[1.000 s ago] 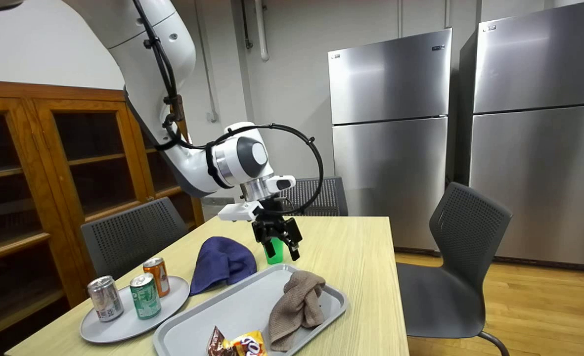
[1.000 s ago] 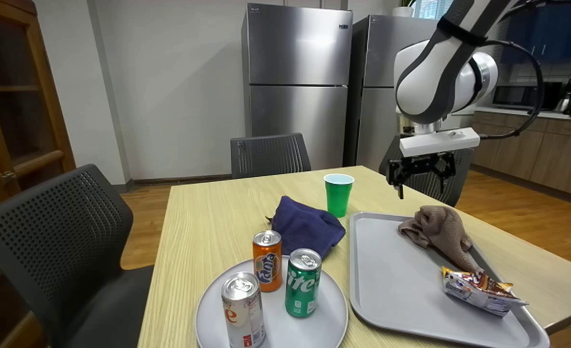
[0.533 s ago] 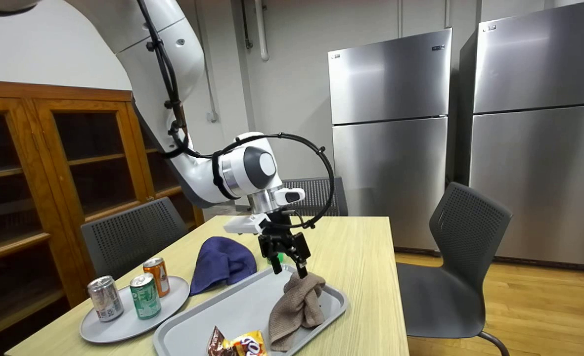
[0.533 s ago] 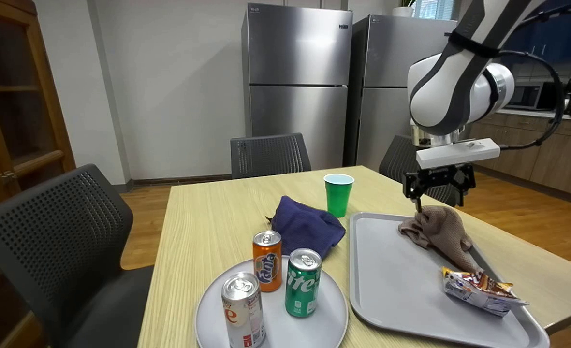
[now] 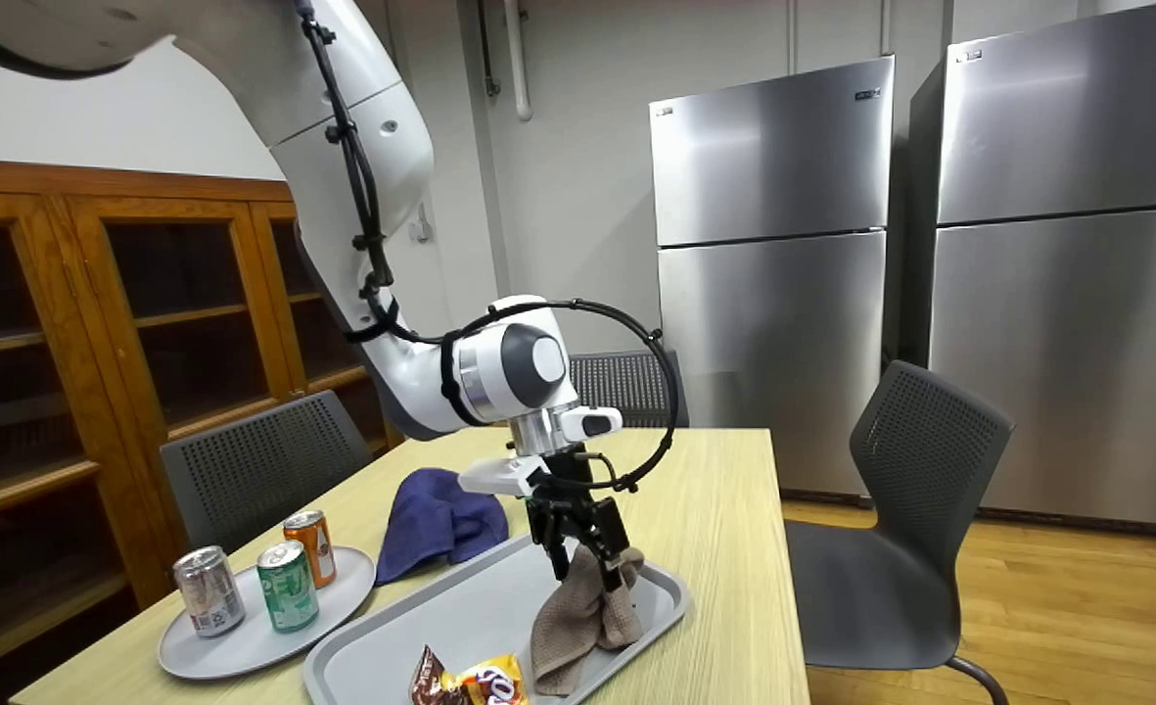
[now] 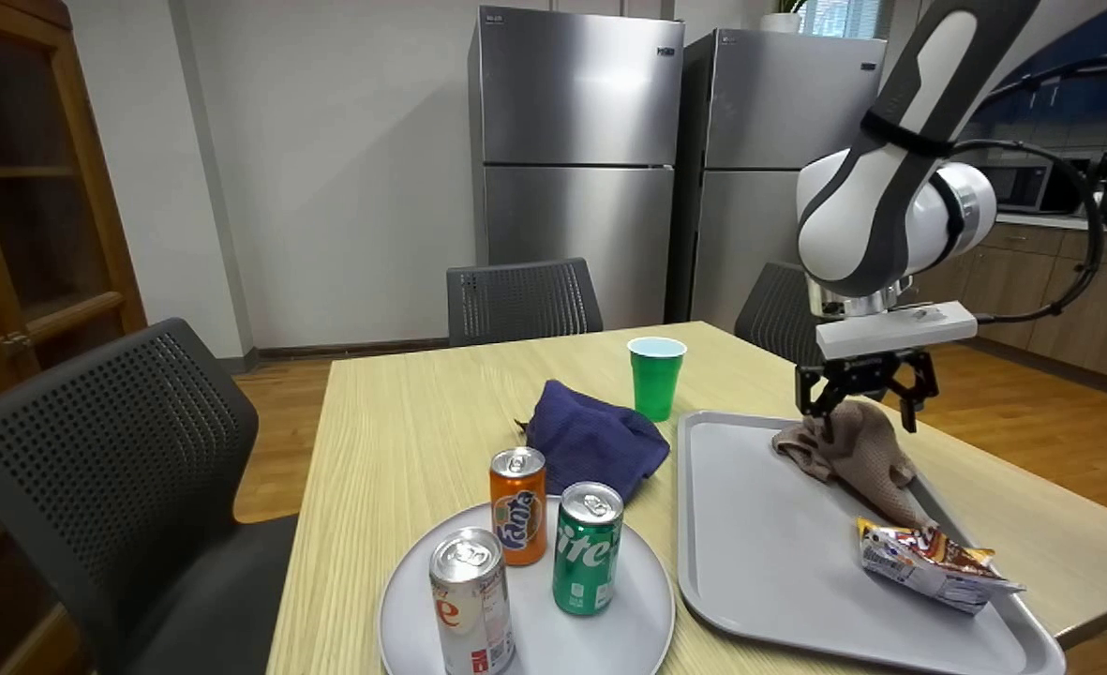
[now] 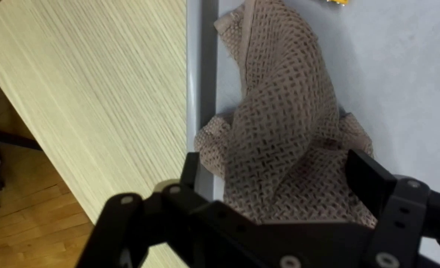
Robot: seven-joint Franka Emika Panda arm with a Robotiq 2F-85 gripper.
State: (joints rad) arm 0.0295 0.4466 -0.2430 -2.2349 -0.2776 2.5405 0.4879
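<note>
Brown cloth [image 7: 279,123] dominates our wrist view, lying in the tray [image 7: 193,74]; our tool [image 7: 274,163] stands wide around its bulk, gripping nothing, one finger [image 7: 190,169] overlapping the rim. In an exterior view, the fingers [image 5: 613,576] hang about the bunched end; we do well to shift inward, clear of that rim, before closing. In an exterior view, the snack bag [image 6: 928,567] lies near the cloth's tail.

It is a kitchen. Two big silver fridges [image 5: 771,294] stand at the far side. At the far right, a microwave [image 6: 1017,187] sits on a counter [image 6: 1040,219] with drawers [image 6: 1026,238] under it. Chairs [image 6: 525,300] stand around a table [image 6: 412,422], and a plate [image 6: 623,623] on it holds soda cans [image 6: 517,511].
</note>
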